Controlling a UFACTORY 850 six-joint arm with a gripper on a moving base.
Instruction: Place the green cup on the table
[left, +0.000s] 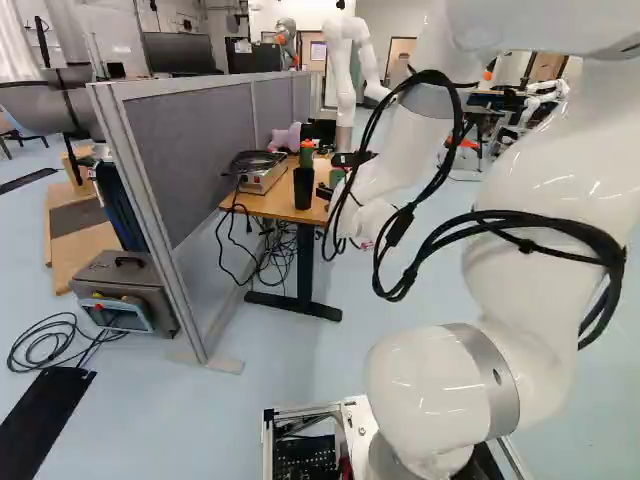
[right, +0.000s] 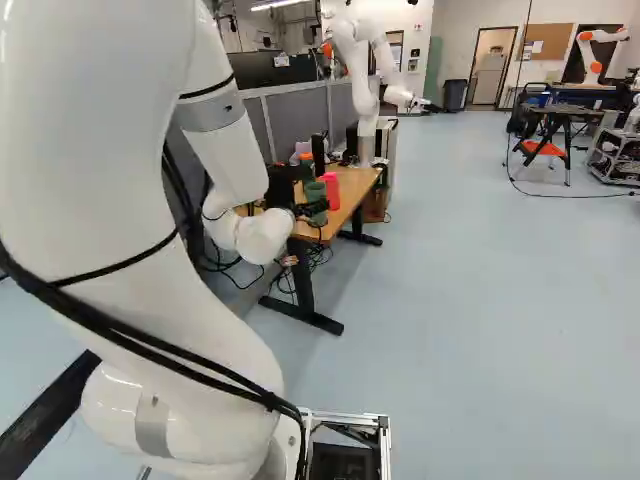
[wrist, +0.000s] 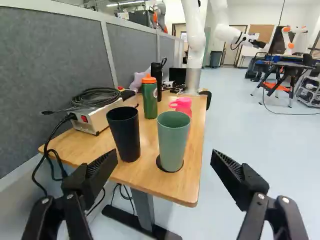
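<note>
1. One metal box (wrist: 89, 122), coiled cable (wrist: 96, 94) on top, sits on the table (wrist: 192, 167).
2. Black cup (wrist: 126, 135): upright, beside the green cup (wrist: 172, 137).
3. Green bottle (wrist: 149, 100): upright, beyond both cups.
4. Green cup: upright on a dark disc (wrist: 159, 162), ahead of the gripper (right: 316, 207).
5. Gripper: fingers spread wide, nothing held.
6. Pink item (wrist: 182, 106): beyond the green cup.

From behind the arm (left: 430, 380), both base views look ahead, slightly down, sharing the table (wrist: 191, 172) the wrist view faces closer.
</note>
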